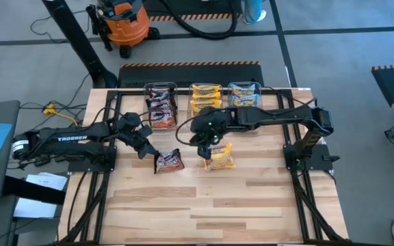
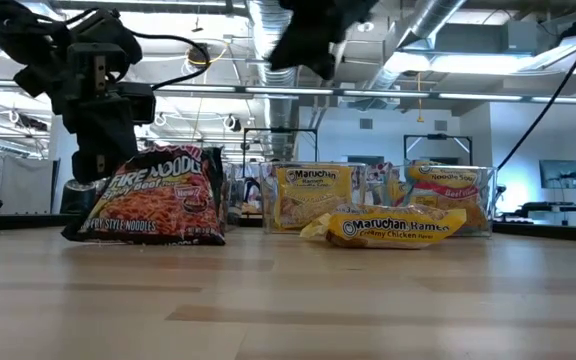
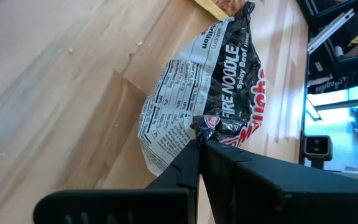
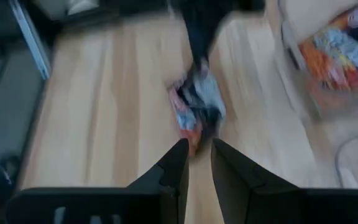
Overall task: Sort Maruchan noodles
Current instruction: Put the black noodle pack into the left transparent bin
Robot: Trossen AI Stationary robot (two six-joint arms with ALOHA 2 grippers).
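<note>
The left gripper (image 1: 149, 152) pinches one edge of the dark maroon-black crinkly noodle packet (image 1: 169, 160), whose lower side touches the wooden table (image 1: 217, 205). The grip is thin, so the packet could slip out or swing when lifted. The right gripper (image 1: 206, 147) hovers over the yellow-orange noodle packet (image 1: 219, 158), fingers a little apart and empty. Both arms are close together, so they could collide. The three clear plastic tubs (image 1: 204, 96) stand near; the front of the table is free.

"Maruchan Ramen" on yellow packet (image 2: 396, 227)
</note>
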